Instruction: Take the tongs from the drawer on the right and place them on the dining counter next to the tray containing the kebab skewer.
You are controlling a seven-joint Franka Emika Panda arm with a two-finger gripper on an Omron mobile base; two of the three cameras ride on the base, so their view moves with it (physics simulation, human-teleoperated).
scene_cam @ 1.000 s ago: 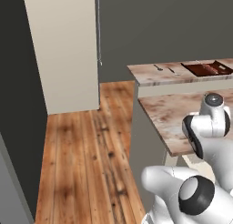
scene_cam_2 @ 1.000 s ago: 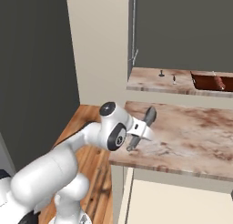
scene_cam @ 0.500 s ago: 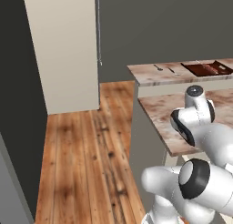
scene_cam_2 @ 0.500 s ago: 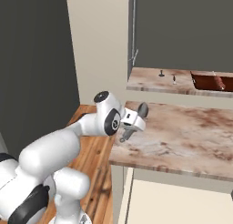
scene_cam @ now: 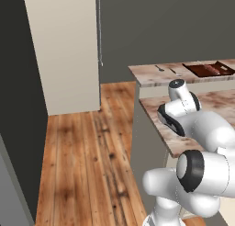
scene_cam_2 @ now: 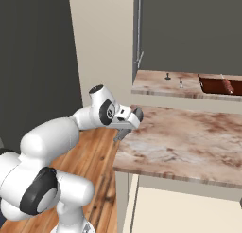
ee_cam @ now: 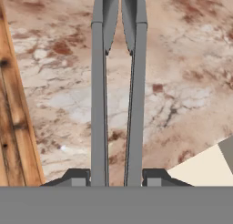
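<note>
tool [ee_cam: 118,175] clamps tongs [ee_cam: 117,82] lengthwise

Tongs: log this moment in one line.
end effector: shut on tongs | over nearer counter edge | tray far off | tongs unplaced

1. The dark reddish-brown rectangular tray [scene_cam: 212,69] on the far marbled stone bench [scene_cam: 151,73] is chopped off by the right edge in the left base view.
2. Two small dark bits [scene_cam_2: 173,78] on that bench are too tiny to tell.
3. The long grey metal tongs [ee_cam: 117,86] run off the top in the hand view, so the ends are out of shot.
</note>
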